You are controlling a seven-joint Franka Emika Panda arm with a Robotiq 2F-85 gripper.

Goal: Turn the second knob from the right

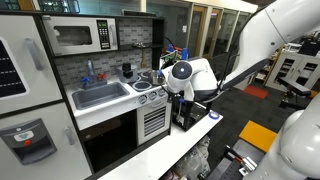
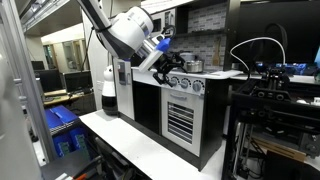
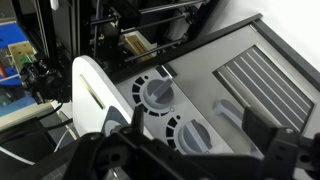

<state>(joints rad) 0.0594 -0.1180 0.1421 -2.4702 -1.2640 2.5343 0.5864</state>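
Note:
The toy kitchen's grey knob panel shows in both exterior views. The wrist view shows two round grey knobs with black tick marks, an upper knob and a lower knob. My gripper is open. Its dark fingers stand on either side of the lower knob, close in front of it and apart from it. In the exterior views the gripper hovers right at the panel. I cannot tell which knob is second from the right.
A grey oven handle and the slatted oven door lie beside the knobs. The sink, microwave and white counter edge surround the stove. A white table runs in front.

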